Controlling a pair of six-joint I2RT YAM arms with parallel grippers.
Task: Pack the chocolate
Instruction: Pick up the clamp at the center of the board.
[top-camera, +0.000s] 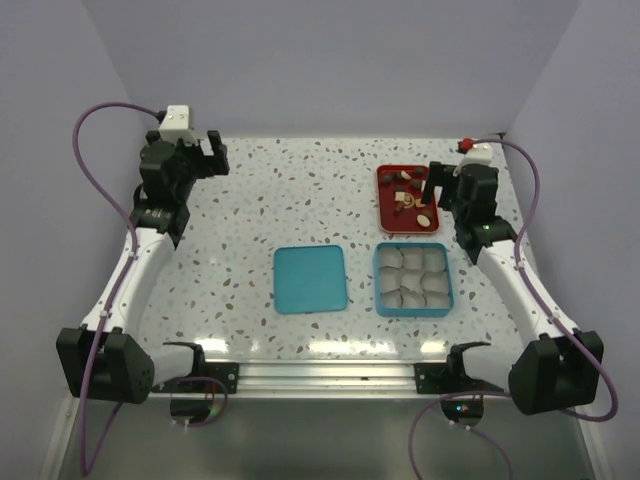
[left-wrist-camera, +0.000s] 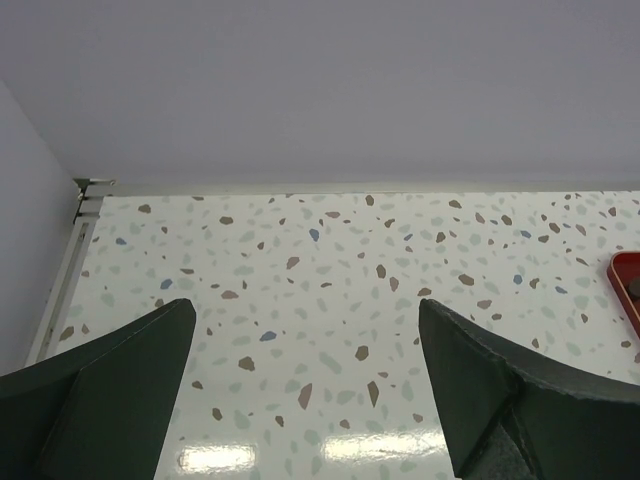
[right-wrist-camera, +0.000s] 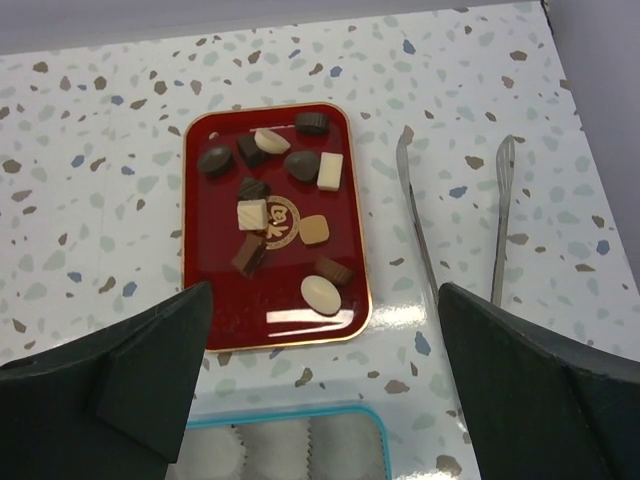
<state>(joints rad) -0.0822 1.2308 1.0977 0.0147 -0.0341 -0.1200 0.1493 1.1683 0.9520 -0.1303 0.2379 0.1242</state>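
The chocolate (right-wrist-camera: 252, 213) sits in a loose bunch on the red tray (right-wrist-camera: 215, 290), just under and ahead of the right claw (right-wrist-camera: 325, 290); that claw's fingers are wide apart and hold nothing; the left claw (left-wrist-camera: 305, 303) is wide apart too, far off to the side; so the right arm is the near one; the tray's long side points away from that arm; the teal box (top-camera: 413, 312) lies just on its near side; the tray's gold mark (right-wrist-camera: 280, 222) cannot be read.
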